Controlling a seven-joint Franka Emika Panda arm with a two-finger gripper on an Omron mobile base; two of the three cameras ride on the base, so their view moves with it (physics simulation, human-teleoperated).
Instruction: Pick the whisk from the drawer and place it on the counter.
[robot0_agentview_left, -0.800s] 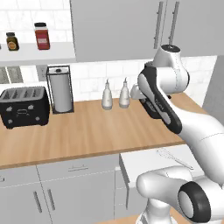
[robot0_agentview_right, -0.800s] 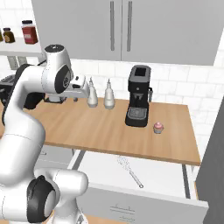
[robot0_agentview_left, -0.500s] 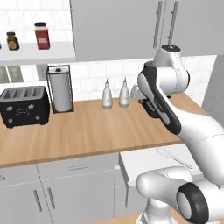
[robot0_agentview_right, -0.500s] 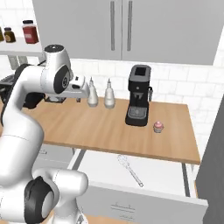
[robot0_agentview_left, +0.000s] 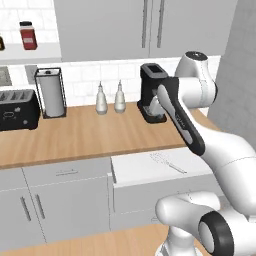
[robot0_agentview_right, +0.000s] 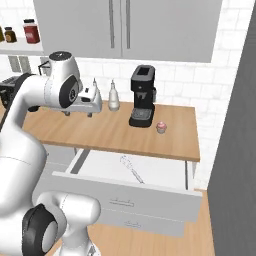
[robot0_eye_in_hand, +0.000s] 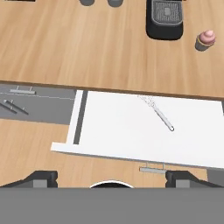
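Note:
The whisk (robot0_agentview_left: 167, 162) (robot0_agentview_right: 131, 169) (robot0_eye_in_hand: 157, 112) lies flat in the open drawer (robot0_agentview_left: 135, 170) (robot0_agentview_right: 125, 200) (robot0_eye_in_hand: 122, 131), on its white floor near the middle, wire head pointing at the counter. The wooden counter (robot0_agentview_left: 90, 135) (robot0_agentview_right: 110, 132) (robot0_eye_in_hand: 87, 48) runs just behind the drawer. My gripper (robot0_agentview_right: 77, 114) (robot0_eye_in_hand: 112, 179) hangs high over the floor before the open drawer, left of the whisk and well above it. It is open, its fingers (robot0_eye_in_hand: 41, 177) wide apart with nothing between them.
A black coffee machine (robot0_agentview_left: 154, 92) (robot0_agentview_right: 142, 102) (robot0_eye_in_hand: 165, 19) stands at the back of the counter, with a pink cupcake (robot0_agentview_right: 161, 127) (robot0_eye_in_hand: 205, 39) to its right. Two bottles (robot0_agentview_left: 101, 98), a paper towel holder (robot0_agentview_left: 51, 93) and a toaster (robot0_agentview_left: 17, 110) stand further left.
The whole scene has shifted left in both base views, so the base has driven to the right. The arm keeps its pose, and the whisk lies where it was.

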